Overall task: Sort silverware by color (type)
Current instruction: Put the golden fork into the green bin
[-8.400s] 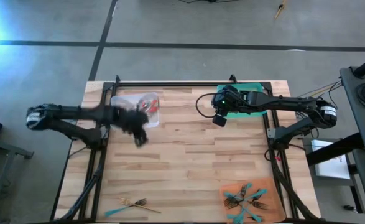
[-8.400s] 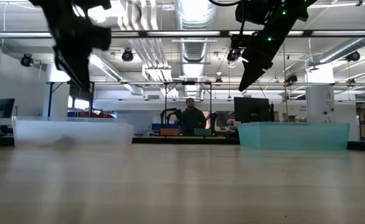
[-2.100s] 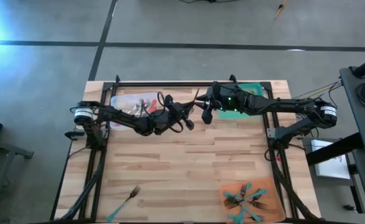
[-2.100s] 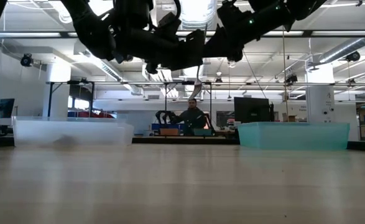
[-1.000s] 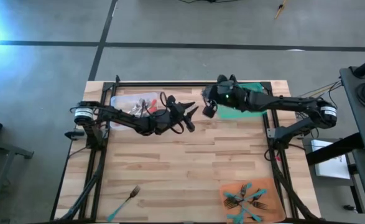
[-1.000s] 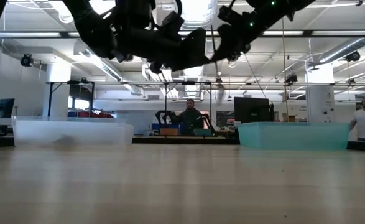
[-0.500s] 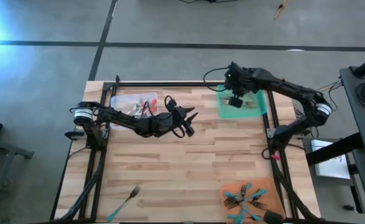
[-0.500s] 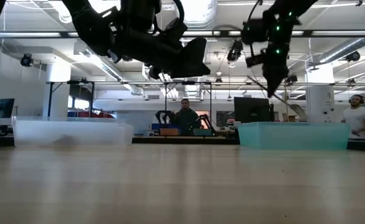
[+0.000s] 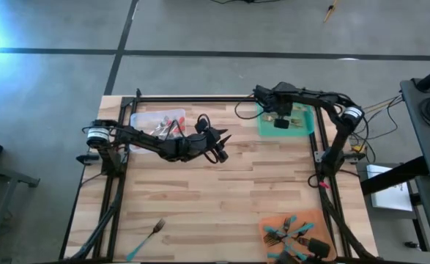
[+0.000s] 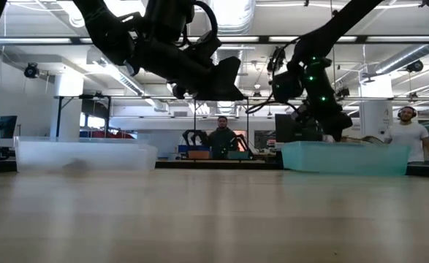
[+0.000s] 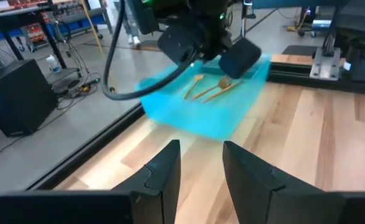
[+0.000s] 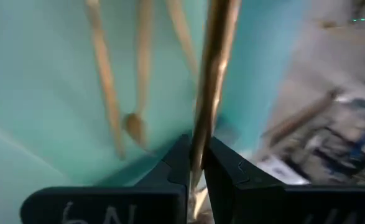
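Gold piece pinched over the green tray

My right gripper (image 12: 196, 163) is clamped on a gold-toned utensil (image 12: 212, 74), hanging just above the green tray (image 9: 267, 126) at the table's far right, where other gold pieces (image 11: 208, 88) already lie. My left gripper (image 11: 201, 165) hovers mid-table with fingers apart, grasping nothing. Red-handled pieces (image 9: 172, 122) sit in the clear tray (image 9: 143, 119), teal ones (image 9: 284, 235) in the orange tray (image 9: 267, 222); one teal-handled fork (image 9: 147, 237) lies on the near-left table

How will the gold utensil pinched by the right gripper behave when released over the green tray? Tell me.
The gold utensil looks thin and rigid, so it probably won't flex. The right gripper, shut on its narrow handle, may let it pivot. Dropped into the green tray, it would likely slide or clatter against the gold pieces there.
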